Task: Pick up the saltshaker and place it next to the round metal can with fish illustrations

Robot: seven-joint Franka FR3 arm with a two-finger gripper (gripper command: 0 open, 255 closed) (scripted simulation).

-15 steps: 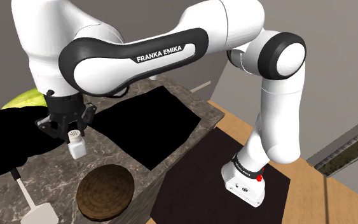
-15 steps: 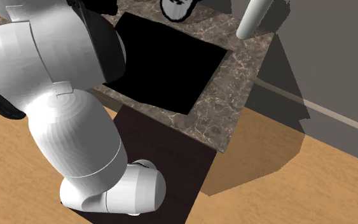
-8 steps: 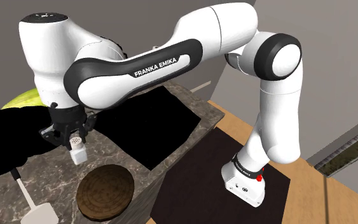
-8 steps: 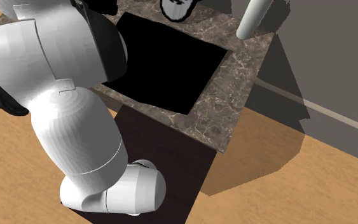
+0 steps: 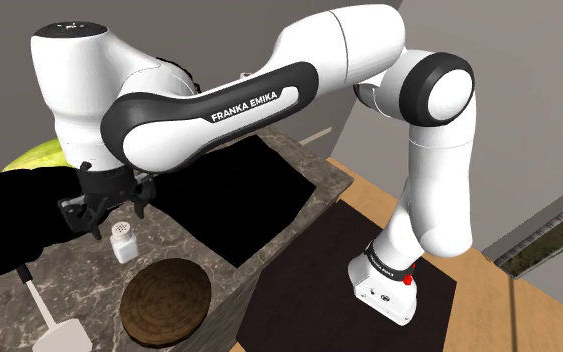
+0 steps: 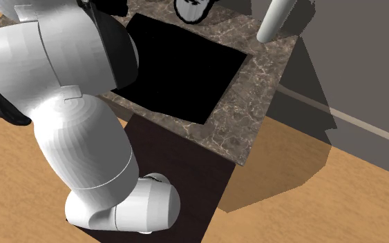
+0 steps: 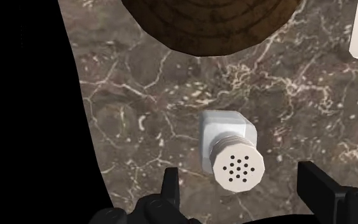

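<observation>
Fingers (image 7: 170, 186) spread wide, clasping nothing. The white saltshaker (image 7: 230, 149) stands upright and untouched between them on the marbled counter (image 7: 133, 108), near the round brown can (image 5: 166, 298). Placement appears complete; only withdrawal seems left. Lettering on the arm (image 5: 254, 103): "FRANKA EMIKA".

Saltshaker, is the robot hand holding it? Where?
No, nothing is held. The gripper is open; the saltshaker stands free on the counter, touching neither finger.

Hand (image 5: 115, 209) let go of saltshaker (image 5: 123, 241): fingers now apart, hand raised slightly; shaker stands free on table (image 5: 184, 238).
</observation>
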